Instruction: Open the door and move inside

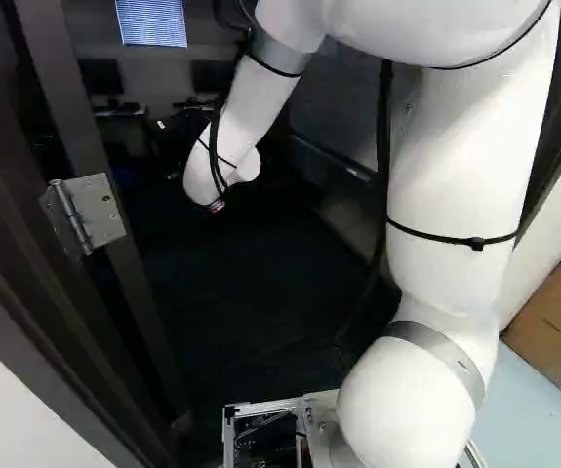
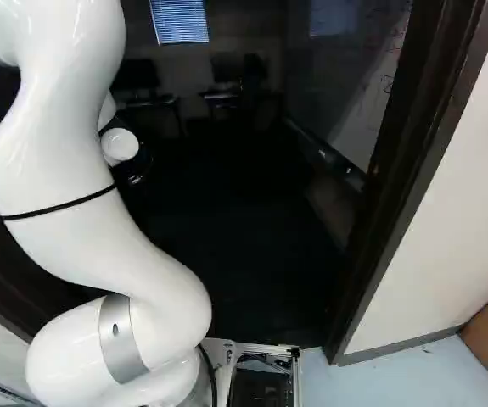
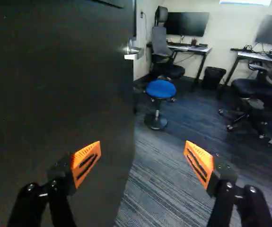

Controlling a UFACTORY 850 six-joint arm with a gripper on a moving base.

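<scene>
Your jaws (image 3: 142, 144) are wide apart, and they have nothing in them. The door (image 3: 55, 94) is right beside them, with one finger in front of it; you can't tell if they touch. It already looks far open, so I think the job now is to roll in. Go slow and straight. Keep the jaws off the door so they don't snag it. If it swings back, push it softly with the outside of the jaws. Watch the door frame (image 2: 434, 144), the hinge (image 1: 90, 212) on its other side, and your arm's big elbow bends, because a bump seems easy here. The door handle (image 3: 134, 53) is ahead of the jaws, at the door's far edge. You likely don't need to grab it.

Under and ahead of the jaws is stripy carpet (image 3: 159, 189). Past the jaws stands a blue stool (image 3: 161, 89), which could get in your way. Farther on are a tall chair (image 3: 162, 47), a black bin (image 3: 213, 75) and, by the back wall, a dark screen (image 3: 187, 24).
</scene>
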